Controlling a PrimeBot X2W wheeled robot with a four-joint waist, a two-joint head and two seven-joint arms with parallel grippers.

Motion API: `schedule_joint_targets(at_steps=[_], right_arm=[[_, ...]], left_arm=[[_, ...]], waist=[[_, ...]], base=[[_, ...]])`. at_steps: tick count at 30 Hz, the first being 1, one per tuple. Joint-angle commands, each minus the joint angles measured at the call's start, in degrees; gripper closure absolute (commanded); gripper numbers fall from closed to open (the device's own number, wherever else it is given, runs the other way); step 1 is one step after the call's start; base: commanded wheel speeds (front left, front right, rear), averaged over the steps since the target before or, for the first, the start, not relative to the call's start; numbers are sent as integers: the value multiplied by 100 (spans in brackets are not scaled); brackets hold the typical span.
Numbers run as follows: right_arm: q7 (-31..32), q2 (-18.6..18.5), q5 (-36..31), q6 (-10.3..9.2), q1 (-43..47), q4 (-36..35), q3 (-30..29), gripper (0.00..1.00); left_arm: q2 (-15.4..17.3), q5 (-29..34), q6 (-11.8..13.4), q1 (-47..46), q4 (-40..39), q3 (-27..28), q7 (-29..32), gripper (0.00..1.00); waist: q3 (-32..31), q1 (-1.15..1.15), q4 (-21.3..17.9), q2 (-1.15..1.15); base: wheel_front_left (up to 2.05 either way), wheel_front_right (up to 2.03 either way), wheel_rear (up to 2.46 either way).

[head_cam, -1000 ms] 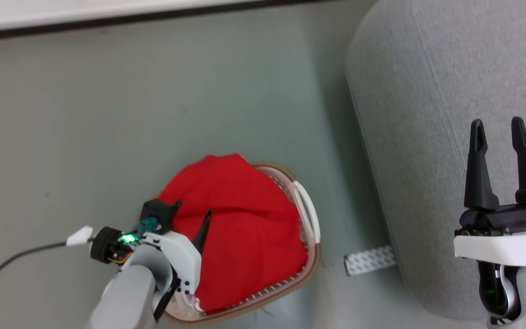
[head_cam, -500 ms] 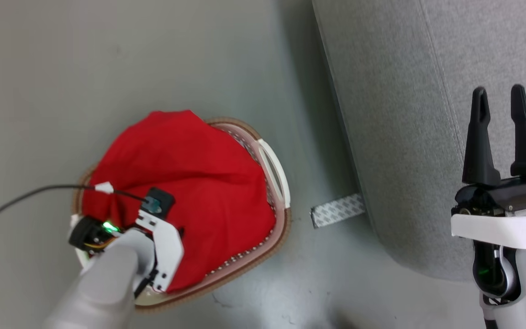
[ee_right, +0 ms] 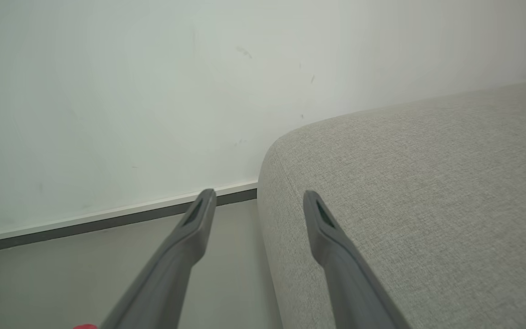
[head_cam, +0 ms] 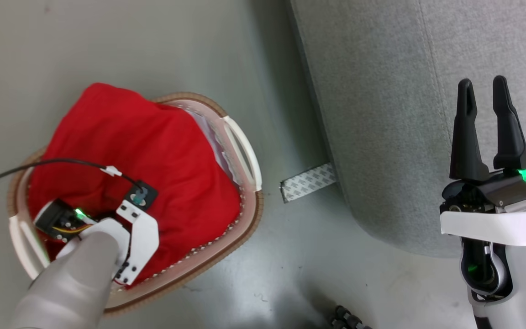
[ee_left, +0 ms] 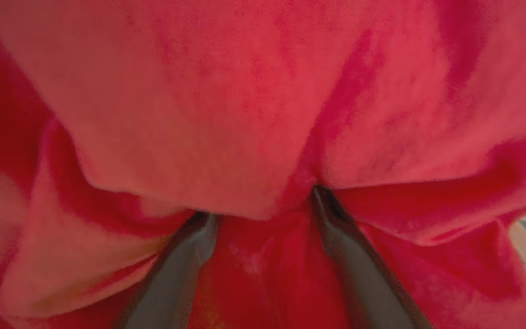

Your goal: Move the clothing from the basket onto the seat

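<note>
The red clothing [head_cam: 153, 151] lies heaped in the cream basket [head_cam: 250, 214] with its brown rim, on the floor at the left of the head view. My left arm reaches down into the basket, and its wrist [head_cam: 130, 228] sits over the shirt's near-left part. In the left wrist view my left gripper [ee_left: 260, 205] is open, with its fingertips buried under a fold of the red clothing [ee_left: 226, 100] and fabric bunched between the fingers. My right gripper [head_cam: 483, 87] stands open and holds nothing above the light-grey seat [head_cam: 381, 114]. The right wrist view shows the right gripper [ee_right: 257, 196] beside the seat [ee_right: 427, 192].
A grey patterned strip [head_cam: 307, 183] lies on the floor between the basket and the seat. A black cable [head_cam: 39, 163] runs from the left wrist across the shirt. A white wall with a dark baseboard [ee_right: 107, 221] stands beyond the seat's corner.
The head camera has tilted down, shifting the whole picture. My left gripper has sunk into the red clothing, and its fingers are now hidden in the fabric. The right gripper has moved down a little, still open and empty.
</note>
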Motion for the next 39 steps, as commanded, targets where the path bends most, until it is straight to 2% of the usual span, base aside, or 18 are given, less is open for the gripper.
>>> schedule_joint_targets(at_steps=[1, 2, 3, 4, 5, 6, 16, 28, 39], right_arm=[[3, 13, 46, -12, -91, -22, 14, 0], [3, 12, 51, -12, -77, -20, 9, 0], [3, 12, 56, -12, -67, -17, -7, 0], [4, 12, 52, -12, -58, -7, -26, 0], [4, 13, 39, -12, -47, 10, -44, 0], [4, 12, 21, -12, -36, 35, -62, 0], [3, 8, -280, -12, 60, 192, -191, 0], [4, 2, -995, -12, 588, 552, -368, 0], [4, -168, -1168, -12, 1273, 847, -386, 0]], left_arm=[[56, 14, 0, 44, 98, -54, 54, 0], [52, -40, 0, 40, 113, -78, 53, 0], [40, -83, -1, 48, 122, -103, 49, 16], [27, -127, -14, 63, 129, -130, 24, 58], [14, -180, -15, 78, 125, -152, -30, 97], [-2, -231, -15, 100, 122, -183, -65, 100], [-294, -774, 2, 212, 6, -374, -792, 100], [-973, -1806, 2, 937, -344, -643, -1776, 100], [-1133, -2886, 1, 1419, -1232, -860, -2408, 100]], waist=[[76, 0, -88, 0], [82, 0, -101, 0], [81, 0, -105, 0], [70, 0, -100, 0], [51, 0, -89, 0], [18, 0, -75, 0], [-777, 0, 273, 0], [-2645, 0, 1091, 0], [-4013, 0, 1751, 0]], base=[[0, 0, 0], [0, 0, 0], [0, 0, 0], [0, 0, 0], [0, 0, 0], [0, 0, 0], [0, 0, 0], [0, 0, 0], [0, 0, 0]])
